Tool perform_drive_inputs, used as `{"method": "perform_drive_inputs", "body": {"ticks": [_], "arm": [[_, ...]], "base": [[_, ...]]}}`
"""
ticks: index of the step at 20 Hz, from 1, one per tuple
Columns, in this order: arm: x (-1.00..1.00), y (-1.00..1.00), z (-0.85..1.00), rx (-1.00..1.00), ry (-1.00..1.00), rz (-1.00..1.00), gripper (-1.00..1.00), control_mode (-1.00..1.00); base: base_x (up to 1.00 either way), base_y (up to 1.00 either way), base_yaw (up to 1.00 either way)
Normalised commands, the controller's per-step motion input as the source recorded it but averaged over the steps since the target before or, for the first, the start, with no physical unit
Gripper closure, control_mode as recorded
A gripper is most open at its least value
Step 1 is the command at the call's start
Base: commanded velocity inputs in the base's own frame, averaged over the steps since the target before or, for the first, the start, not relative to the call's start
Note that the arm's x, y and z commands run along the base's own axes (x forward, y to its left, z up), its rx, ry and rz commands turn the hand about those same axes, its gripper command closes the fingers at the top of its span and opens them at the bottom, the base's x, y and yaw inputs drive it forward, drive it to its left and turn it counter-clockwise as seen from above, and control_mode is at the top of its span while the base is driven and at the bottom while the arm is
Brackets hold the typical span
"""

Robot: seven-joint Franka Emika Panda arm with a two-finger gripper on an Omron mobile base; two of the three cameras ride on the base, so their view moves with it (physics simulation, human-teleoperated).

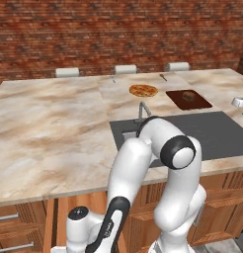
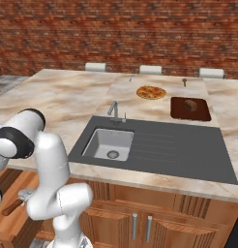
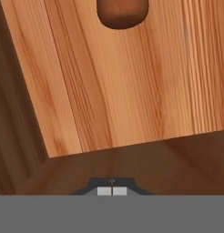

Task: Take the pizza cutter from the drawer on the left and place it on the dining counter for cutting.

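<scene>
Wood floor of the open drawer (image 3: 132, 82) under the gripper (image 3: 112, 191), jaws clenched empty. Pizza cutter (image 3: 122, 12) handle lies ahead, well apart. I'd open up, centre over the handle, then descend.

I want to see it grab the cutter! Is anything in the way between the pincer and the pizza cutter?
Nothing visible is. In the hand view the shut pincer looks along the bare light wood floor of the drawer, and the pizza cutter's brown handle end lies ahead at the top edge, with only empty wood between them.
</scene>
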Motion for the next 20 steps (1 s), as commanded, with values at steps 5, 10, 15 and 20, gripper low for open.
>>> {"method": "perform_drive_inputs", "body": {"ticks": [5,10,15,20], "arm": [[-0.38,0.0,0.0,0.0,0.03,-0.02,1.0,-1.0],[-0.74,0.03,0.0,0.0,0.0,-0.03,1.0,-1.0],[-0.23,-0.01,0.25,-0.04,-0.12,-0.04,1.0,-1.0],[0.0,-0.06,0.73,0.0,-0.04,-0.09,1.0,-1.0]], "base": [[0.0,0.0,0.0],[0.0,0.0,0.0],[0.0,0.0,0.0],[0.0,0.0,0.0]]}}
